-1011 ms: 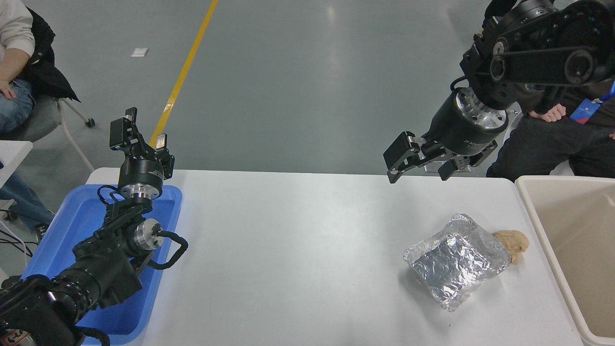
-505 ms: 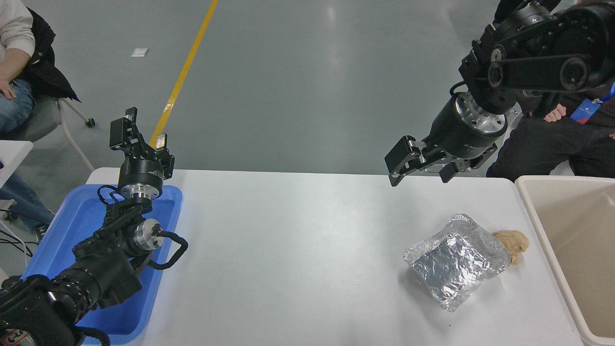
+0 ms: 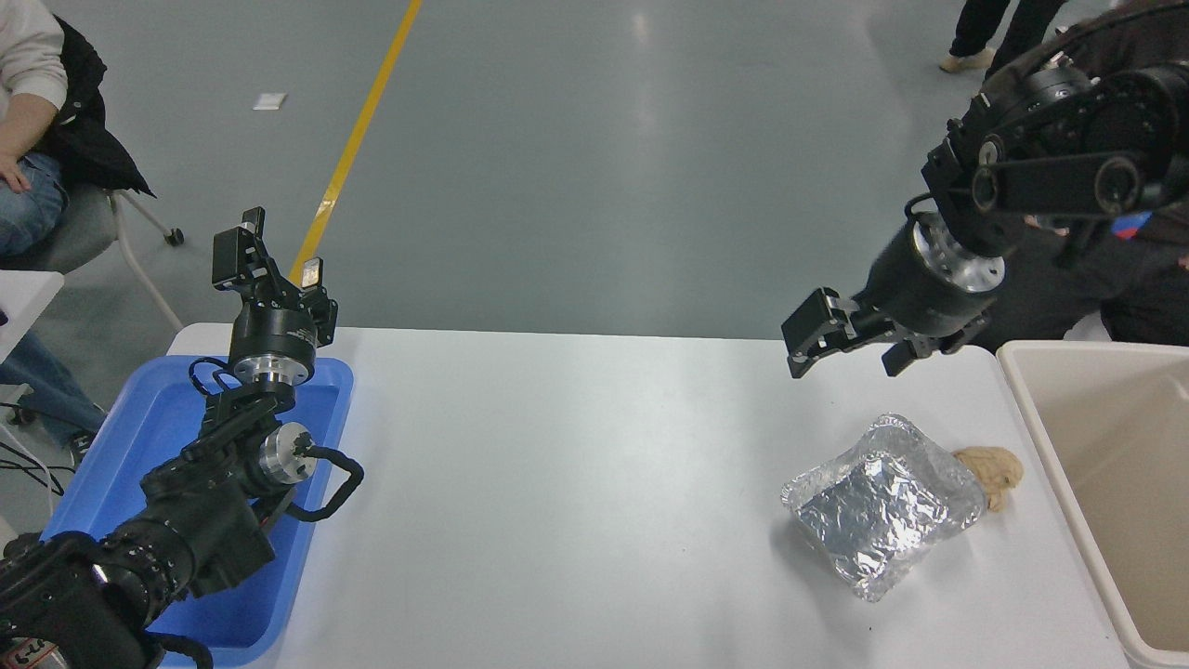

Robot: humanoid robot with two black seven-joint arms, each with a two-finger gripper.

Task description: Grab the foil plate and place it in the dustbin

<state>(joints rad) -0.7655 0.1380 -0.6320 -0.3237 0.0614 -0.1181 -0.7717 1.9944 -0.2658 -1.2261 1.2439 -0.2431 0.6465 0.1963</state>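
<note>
Right hand (image 3: 853, 351), fingers spread and empty, hovers beyond the foil plate (image 3: 881, 505); plate lies below and nearer the camera, long axis diagonal, dustbin (image 3: 1022, 390) rightward.

The foil plate (image 3: 882, 506) is a shiny silver aluminium tray, roughly rectangular with rounded corners, its surface crumpled and wrinkled all over. It lies flat on the table, turned at an angle so one corner points toward the near edge. It sits below and slightly to the right of the right gripper (image 3: 850, 351), well apart from it and not touched.

The dustbin (image 3: 1036, 409) is a large beige plastic bin with a thick rounded rim and smooth walls, standing upright at the table's right end. It lies to the right of that gripper, near it, and just right of the plate.
</note>
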